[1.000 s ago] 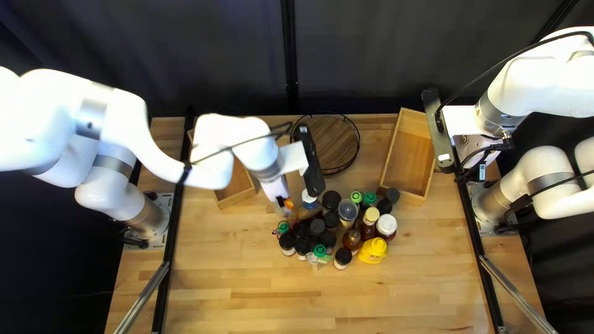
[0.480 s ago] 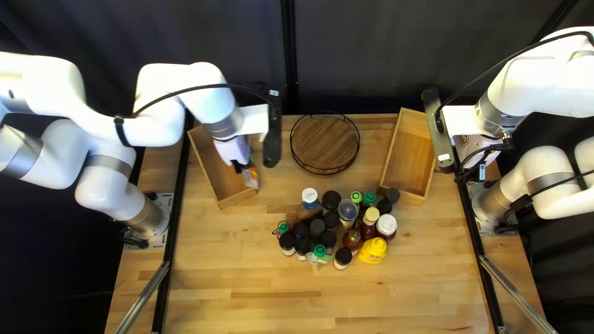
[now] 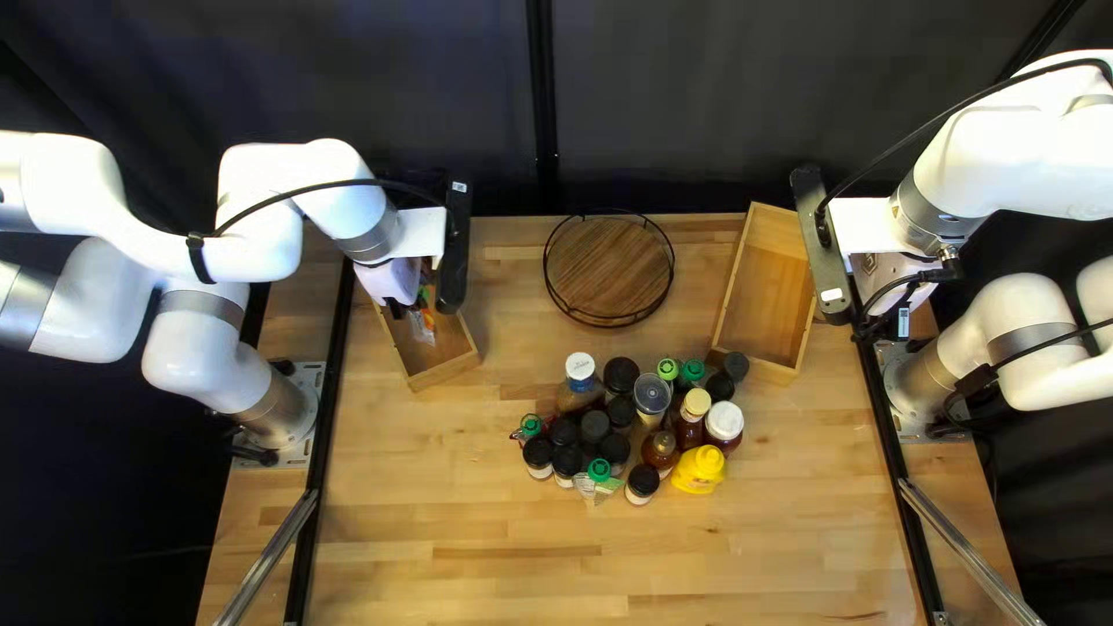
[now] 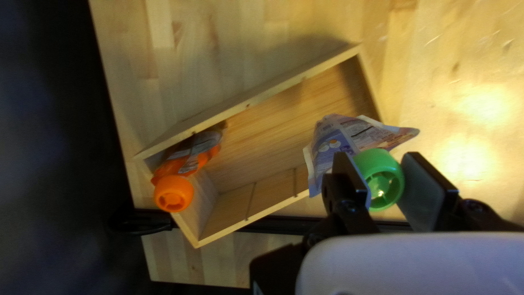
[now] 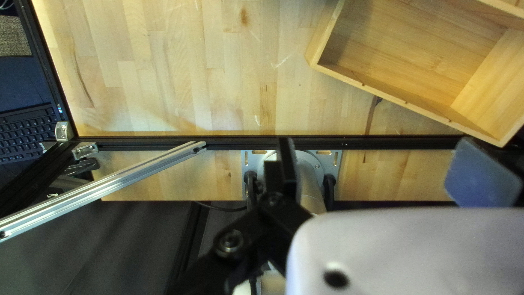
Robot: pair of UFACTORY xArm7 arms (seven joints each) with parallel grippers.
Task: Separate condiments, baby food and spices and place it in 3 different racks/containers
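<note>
Well, left jaws [image 3: 413, 307] clamp the round green cap [image 4: 379, 177] of a creased pouch [image 4: 333, 143]; right jaws [image 3: 884, 325] stand apart.

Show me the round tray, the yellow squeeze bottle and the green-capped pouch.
Round tray [image 3: 609, 269]: top left view, bare wooden base.
Yellow squeeze bottle [image 3: 693, 475]: top left view, body.
Green-capped pouch [image 4: 337, 144]: left wrist view, printed side.
</note>
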